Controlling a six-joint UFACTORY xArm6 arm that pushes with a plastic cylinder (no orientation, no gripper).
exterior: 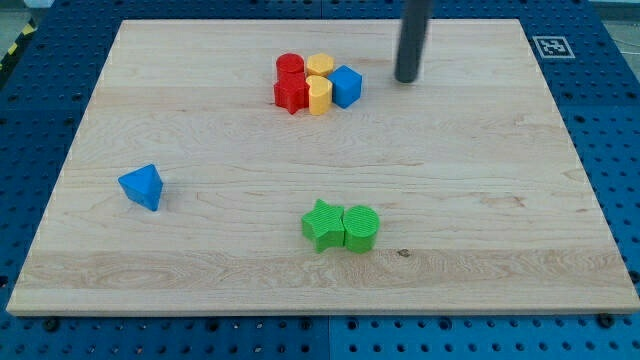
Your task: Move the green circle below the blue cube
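Observation:
The green circle (361, 227) lies near the view's bottom centre, touching a green star (323, 224) on its left. The blue cube (346, 86) sits near the view's top centre, at the right end of a cluster of blocks. The dark rod comes down from the view's top edge, and my tip (406, 79) rests on the board just right of the blue cube, apart from it and far above the green circle.
Left of the blue cube are a yellow heart (319, 95), a yellow block (320, 66), a red star (291, 93) and a red cylinder (290, 67), packed together. A blue triangle (141, 186) lies at the view's left. The wooden board (500, 200) sits on a blue pegboard.

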